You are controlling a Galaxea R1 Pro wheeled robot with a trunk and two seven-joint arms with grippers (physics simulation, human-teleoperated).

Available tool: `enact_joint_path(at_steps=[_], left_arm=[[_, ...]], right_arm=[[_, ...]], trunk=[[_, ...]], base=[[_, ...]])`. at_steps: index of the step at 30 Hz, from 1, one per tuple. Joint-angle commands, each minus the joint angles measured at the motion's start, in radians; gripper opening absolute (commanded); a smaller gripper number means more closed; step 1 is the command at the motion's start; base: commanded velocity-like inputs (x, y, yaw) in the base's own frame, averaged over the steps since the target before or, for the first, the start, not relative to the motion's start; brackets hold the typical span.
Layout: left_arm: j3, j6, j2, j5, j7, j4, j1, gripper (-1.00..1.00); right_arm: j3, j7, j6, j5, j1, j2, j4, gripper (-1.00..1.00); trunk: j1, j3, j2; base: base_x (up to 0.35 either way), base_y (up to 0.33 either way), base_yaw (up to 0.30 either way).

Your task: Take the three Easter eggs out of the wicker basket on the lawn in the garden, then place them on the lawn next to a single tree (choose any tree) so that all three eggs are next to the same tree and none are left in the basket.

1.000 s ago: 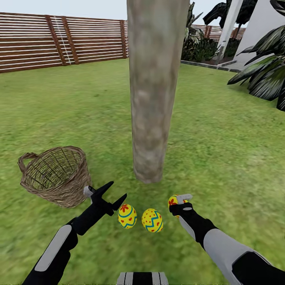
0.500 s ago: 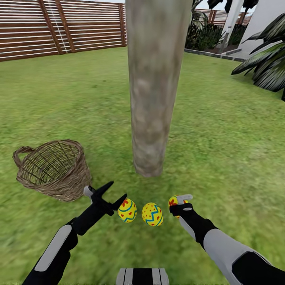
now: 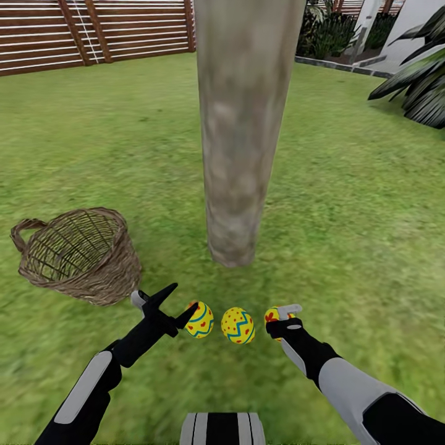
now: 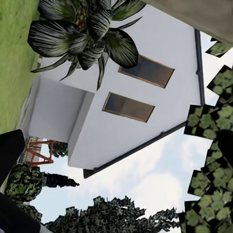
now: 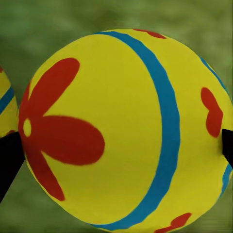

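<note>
The tree (image 3: 238, 154) is a thick grey-beige trunk rising from the lawn (image 3: 346, 204) straight ahead. Two Easter eggs lie on the grass in front of its base, the left egg (image 3: 201, 321) and the middle egg (image 3: 238, 326). My right gripper (image 3: 279, 317) is shut on the third egg (image 3: 271, 316), low beside them; this egg (image 5: 121, 131) sits between two black fingertips (image 5: 7, 162) in the right wrist view. My left gripper (image 3: 184, 296) is open, one fingertip overlapping the left egg. The wicker basket (image 3: 77, 253) stands to the left and looks empty.
A brown slat fence (image 3: 93, 31) closes the garden at the far left. Palm-like plants (image 3: 414, 80) and a white house (image 3: 408, 25) stand at the far right. The left wrist view points up at the house (image 4: 121, 107), a plant (image 4: 87, 29) and sky.
The whole picture has shifted, so the camera moved: the trunk base and basket sit higher. Both arms keep their pose, and the right gripper still holds its egg.
</note>
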Motion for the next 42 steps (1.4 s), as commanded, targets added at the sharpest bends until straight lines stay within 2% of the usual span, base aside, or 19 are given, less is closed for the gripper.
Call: enact_joint_path(at_steps=[1, 21, 24, 25, 35, 42], left_arm=[[-0.002, 0.002, 0.001, 0.001, -0.004, 0.001, -0.001, 1.0], [-0.002, 0.002, 0.001, 0.001, -0.004, 0.001, -0.001, 1.0], [0.0, 0.002, 0.001, 0.001, -0.004, 0.001, -0.001, 1.0], [0.0, 0.002, 0.001, 0.001, -0.004, 0.001, 0.0, 1.0], [0.0, 0.002, 0.001, 0.001, -0.004, 0.001, -0.001, 1.0], [-0.002, 0.002, 0.001, 0.001, -0.004, 0.001, -0.001, 1.0]], right_arm=[[0.008, -0.007, 0.006, -0.007, -0.001, -0.001, -0.002, -1.0], [0.006, -0.007, 0.004, -0.008, -0.001, -0.003, -0.002, -1.0], [0.005, -0.007, 0.004, -0.008, -0.001, -0.003, -0.002, -1.0], [0.005, -0.007, 0.004, -0.008, -0.001, -0.003, -0.002, 1.0], [0.005, -0.007, 0.004, -0.006, -0.001, -0.004, -0.002, 1.0], [0.006, -0.007, 0.004, -0.005, -0.001, -0.005, -0.003, 1.0]], trunk=[[0.0, -0.005, -0.001], [0.009, -0.082, -0.005], [0.009, -0.082, -0.005], [0.009, -0.082, -0.005], [0.009, -0.082, -0.005], [0.006, -0.055, -0.004]], base=[[0.0, 0.0, 0.0], [0.0, 0.0, 0.0], [0.0, 0.0, 0.0], [0.0, 0.0, 0.0], [0.0, 0.0, 0.0], [0.0, 0.0, 0.0]])
